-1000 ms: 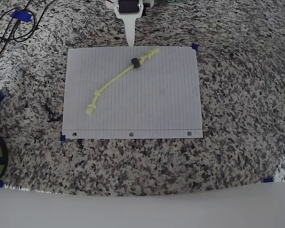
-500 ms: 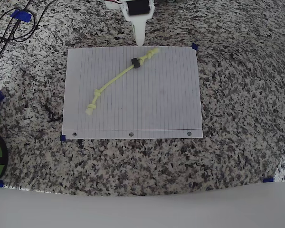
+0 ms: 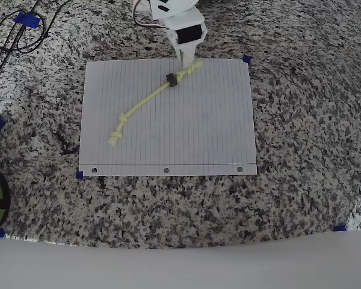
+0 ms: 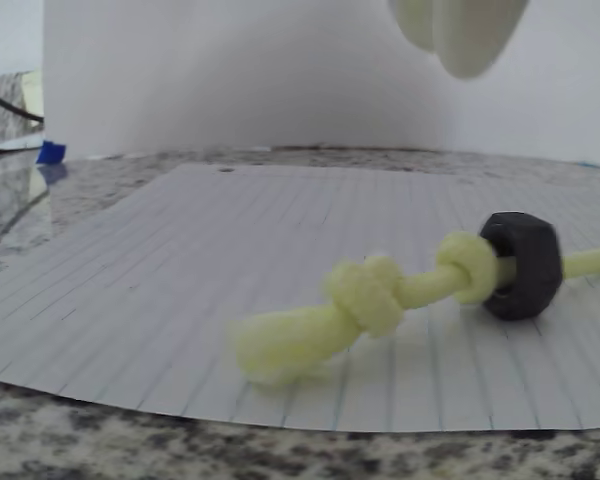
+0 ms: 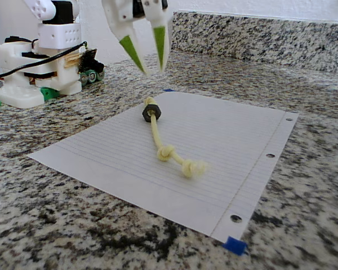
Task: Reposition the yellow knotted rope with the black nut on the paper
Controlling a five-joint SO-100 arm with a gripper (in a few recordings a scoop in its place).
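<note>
Tool (image 5: 149,64) hangs in the air with its fingers a little apart, gripping nothing, just above the paper (image 3: 198,132) at its far edge. The yellow knotted rope (image 3: 149,101) lies diagonally across the paper, with the black nut (image 3: 171,80) threaded near the end under the tool.

Pale yellow-green knotted rope (image 3: 145,104) threaded through black nut (image 3: 171,80); white ruled paper (image 3: 192,132); speckled grey granite counter (image 3: 301,120).

The hand (image 5: 148,64) hangs tilted downward in the air — fingers slightly parted, gripping nothing
</note>
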